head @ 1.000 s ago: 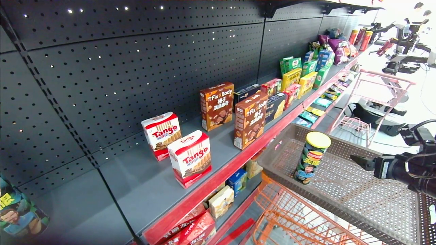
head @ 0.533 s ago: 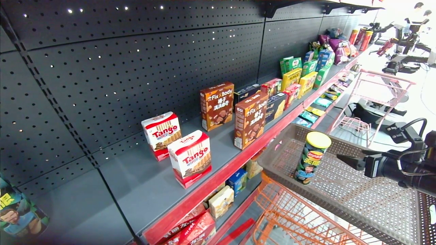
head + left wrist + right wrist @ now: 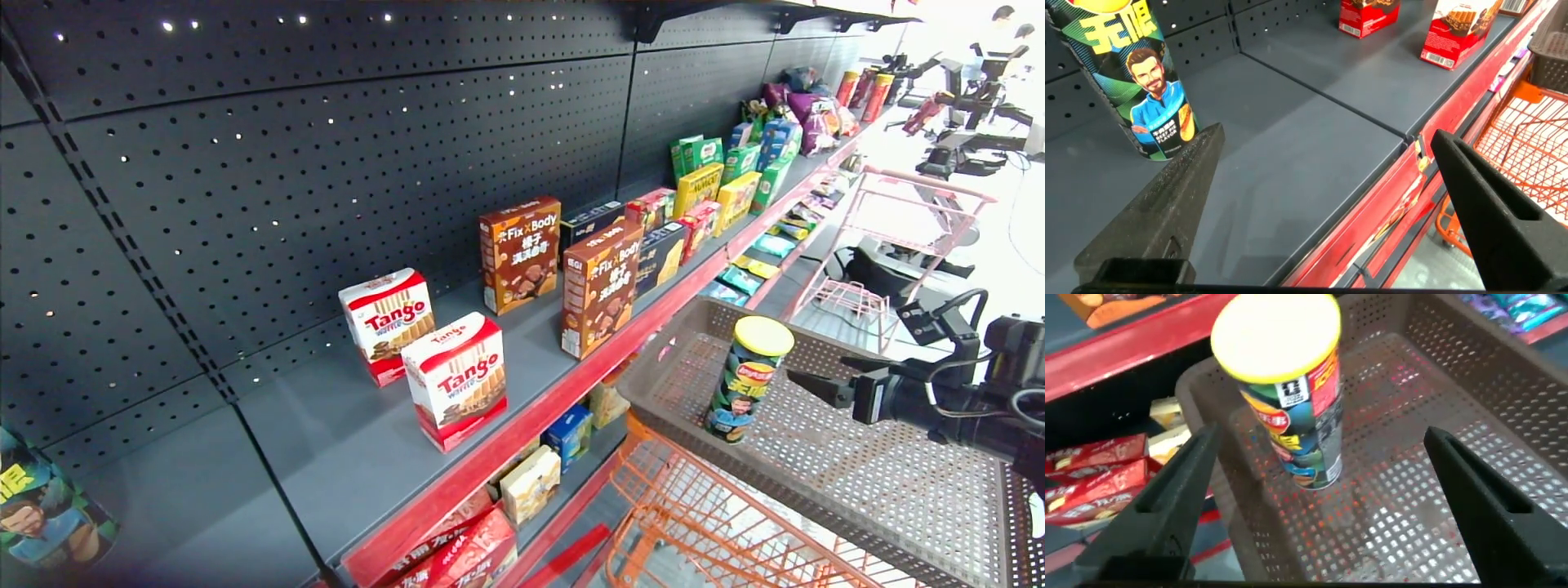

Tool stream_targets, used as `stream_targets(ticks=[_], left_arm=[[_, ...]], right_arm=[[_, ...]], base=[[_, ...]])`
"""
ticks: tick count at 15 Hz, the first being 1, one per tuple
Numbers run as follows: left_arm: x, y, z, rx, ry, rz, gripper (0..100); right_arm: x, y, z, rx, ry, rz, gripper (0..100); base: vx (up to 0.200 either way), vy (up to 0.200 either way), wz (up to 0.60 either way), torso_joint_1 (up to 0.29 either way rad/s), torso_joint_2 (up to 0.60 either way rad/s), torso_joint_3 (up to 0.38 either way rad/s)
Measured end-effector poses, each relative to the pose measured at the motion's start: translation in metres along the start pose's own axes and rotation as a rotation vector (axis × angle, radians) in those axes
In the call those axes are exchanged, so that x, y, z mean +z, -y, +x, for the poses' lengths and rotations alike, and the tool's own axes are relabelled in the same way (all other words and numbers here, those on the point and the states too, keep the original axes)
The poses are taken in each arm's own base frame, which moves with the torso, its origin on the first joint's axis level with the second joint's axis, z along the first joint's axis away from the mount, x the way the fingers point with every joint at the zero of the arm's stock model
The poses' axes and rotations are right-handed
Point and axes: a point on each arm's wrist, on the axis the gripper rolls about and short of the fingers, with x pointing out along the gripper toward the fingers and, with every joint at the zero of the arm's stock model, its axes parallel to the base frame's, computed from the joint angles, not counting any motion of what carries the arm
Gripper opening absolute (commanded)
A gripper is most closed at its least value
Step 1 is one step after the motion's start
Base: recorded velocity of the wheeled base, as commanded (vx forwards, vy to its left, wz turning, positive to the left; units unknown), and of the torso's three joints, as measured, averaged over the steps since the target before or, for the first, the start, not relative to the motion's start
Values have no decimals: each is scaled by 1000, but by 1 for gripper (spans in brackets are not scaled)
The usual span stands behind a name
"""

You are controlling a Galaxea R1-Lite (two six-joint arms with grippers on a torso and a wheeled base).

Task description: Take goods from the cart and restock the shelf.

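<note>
A chip can [image 3: 747, 380] with a yellow lid stands upright in the perforated grey-brown basket [image 3: 865, 490] on top of the orange cart [image 3: 694, 531]. My right gripper [image 3: 823, 376] is open, level with the can and just to its right, not touching it. From the right wrist the can [image 3: 1290, 400] stands ahead between the spread fingers of the right gripper [image 3: 1321, 434]. My left gripper [image 3: 1327, 135] is open over the dark shelf board [image 3: 1315, 139]. A second chip can [image 3: 1131, 82] stands upright on that shelf beside it, seen at the head view's lower left [image 3: 45, 506].
Two red-and-white wafer boxes [image 3: 457, 380] and brown snack boxes [image 3: 598, 286] stand on the shelf [image 3: 326, 425], with more goods farther right. There is bare board between the left can and the wafer boxes. Boxes [image 3: 531, 482] fill the lower shelf. A pink cart [image 3: 906, 220] stands behind.
My right gripper has moved left across the basket toward the yellow-lidded can, still open. The can, the shelf goods and the left side have not moved.
</note>
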Motion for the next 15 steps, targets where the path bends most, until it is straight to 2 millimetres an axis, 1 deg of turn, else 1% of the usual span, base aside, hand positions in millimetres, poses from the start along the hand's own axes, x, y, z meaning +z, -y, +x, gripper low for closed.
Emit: stream_targets(ticks=[3, 7, 12, 15], left_arm=[[0, 0, 0, 0, 0, 0, 100], [0, 0, 0, 0, 0, 0, 100], [0, 0, 0, 0, 0, 0, 100], [0, 0, 0, 0, 0, 0, 100]], right_arm=[[-5, 3, 8, 25, -15, -14, 100], [-12, 12, 22, 47, -25, -36, 100], [-12, 22, 47, 97, -10, -42, 100], [-15, 22, 62, 142, -2, -50, 100]], base=[[0, 0, 0, 0, 0, 0], [0, 0, 0, 0, 0, 0], [0, 0, 0, 0, 0, 0], [0, 0, 0, 0, 0, 0]])
